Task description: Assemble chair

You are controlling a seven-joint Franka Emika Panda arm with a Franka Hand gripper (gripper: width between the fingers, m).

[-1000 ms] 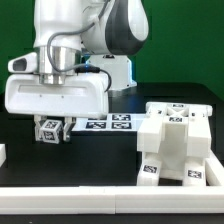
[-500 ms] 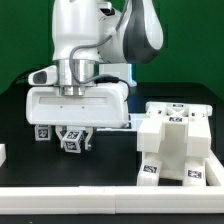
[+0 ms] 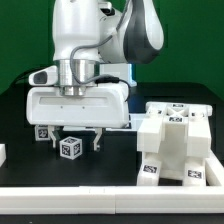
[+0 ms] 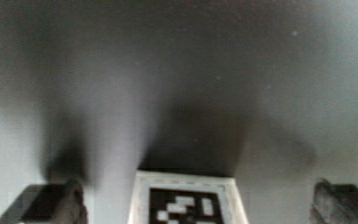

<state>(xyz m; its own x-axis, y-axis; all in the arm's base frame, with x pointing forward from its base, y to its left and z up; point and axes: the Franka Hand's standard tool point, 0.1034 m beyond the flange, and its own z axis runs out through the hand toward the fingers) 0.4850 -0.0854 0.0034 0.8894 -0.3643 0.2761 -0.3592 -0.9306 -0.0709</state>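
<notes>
The chair (image 3: 176, 146) is a chunky white block of joined parts with small square tags on its top and front. It stands on the dark worktop (image 3: 110, 168), and I take it as my landmark. My pincer (image 3: 74, 144) hangs low over the worktop on the exterior view's left of the chair, apart from it and not touching it. The pincer is spread wide, and a small tagged cube (image 3: 70, 148) sits upright on the worktop in the space between the fingers (image 4: 44, 206). In the wrist view a dark gap shows on each side of the cube's tag, so nothing is clamped. The cube is lower than the chair's top and is farther from the chair than the finger on that side. Behind the cube there is one more small tag, which I cannot identify.
</notes>
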